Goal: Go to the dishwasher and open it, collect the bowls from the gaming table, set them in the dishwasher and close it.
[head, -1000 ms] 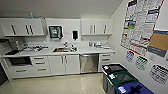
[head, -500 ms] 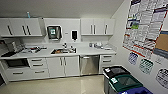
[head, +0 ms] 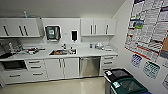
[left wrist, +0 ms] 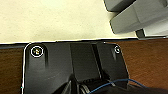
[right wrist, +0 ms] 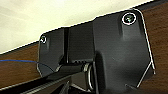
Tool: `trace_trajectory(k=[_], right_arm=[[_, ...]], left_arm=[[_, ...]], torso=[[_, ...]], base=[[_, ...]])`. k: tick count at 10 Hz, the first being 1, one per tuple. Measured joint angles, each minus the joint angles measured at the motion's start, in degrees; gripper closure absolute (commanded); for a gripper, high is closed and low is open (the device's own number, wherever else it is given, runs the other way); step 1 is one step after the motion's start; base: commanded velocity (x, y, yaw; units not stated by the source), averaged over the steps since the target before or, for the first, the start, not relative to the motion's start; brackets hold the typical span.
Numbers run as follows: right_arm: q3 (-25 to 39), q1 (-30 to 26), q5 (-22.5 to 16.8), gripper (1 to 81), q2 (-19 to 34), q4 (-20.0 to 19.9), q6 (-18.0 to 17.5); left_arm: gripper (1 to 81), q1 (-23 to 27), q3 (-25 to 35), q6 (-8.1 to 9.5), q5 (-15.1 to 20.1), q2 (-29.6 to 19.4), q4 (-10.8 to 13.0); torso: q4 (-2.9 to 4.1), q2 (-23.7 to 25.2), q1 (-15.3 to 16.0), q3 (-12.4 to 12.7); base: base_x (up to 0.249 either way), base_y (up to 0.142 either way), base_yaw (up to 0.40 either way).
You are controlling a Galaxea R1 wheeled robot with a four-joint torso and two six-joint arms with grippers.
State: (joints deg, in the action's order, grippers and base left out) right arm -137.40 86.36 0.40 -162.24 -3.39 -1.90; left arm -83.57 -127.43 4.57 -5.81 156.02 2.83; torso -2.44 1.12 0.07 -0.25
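Over the last second the kitchenette had grown larger in the head view, so the robot was judged approaching the closed dishwasher (head: 90,66), right of the sink (head: 63,52); neither pincer's state could be told.

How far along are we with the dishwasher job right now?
Early stage. Done: the robot faces the kitchenette, with the dishwasher in the head view under the counter, right of the sink. In hand: getting to it; floor lies between. Left: its door is shut with the bar handle at top, so opening, fetching bowls, loading and closing all remain.
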Motion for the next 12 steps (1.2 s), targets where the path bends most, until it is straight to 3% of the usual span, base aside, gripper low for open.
trace_trajectory(k=[6,8,10,12], right_arm=[[-0.39,0.46,-0.13,1.0,0.76,0.06,0.01],[0.99,0.13,0.00,1.0,-2.08,0.12,0.12],[-0.98,-0.56,0.63,1.0,1.13,-0.02,0.12],[-0.63,-0.12,-0.13,1.0,0.09,0.06,0.22]], left_arm=[[1.0,-0.67,0.55,0.00,0.01,0.60,0.01],[1.0,-0.33,-0.96,0.06,0.12,-1.88,0.00],[1.0,0.27,1.22,0.06,-0.13,1.15,0.20],[1.0,-0.09,0.17,0.09,0.15,-0.20,0.20]], torso=[[0.00,0.05,-0.15,0.02],[0.00,0.02,-0.13,0.02],[-0.02,0.00,-0.07,0.00],[-0.02,-0.02,-0.05,-0.02]], base=[[0.187,0.072,0.000],[0.187,0.073,0.000],[0.187,0.073,0.000],[0.187,0.073,0.000]])
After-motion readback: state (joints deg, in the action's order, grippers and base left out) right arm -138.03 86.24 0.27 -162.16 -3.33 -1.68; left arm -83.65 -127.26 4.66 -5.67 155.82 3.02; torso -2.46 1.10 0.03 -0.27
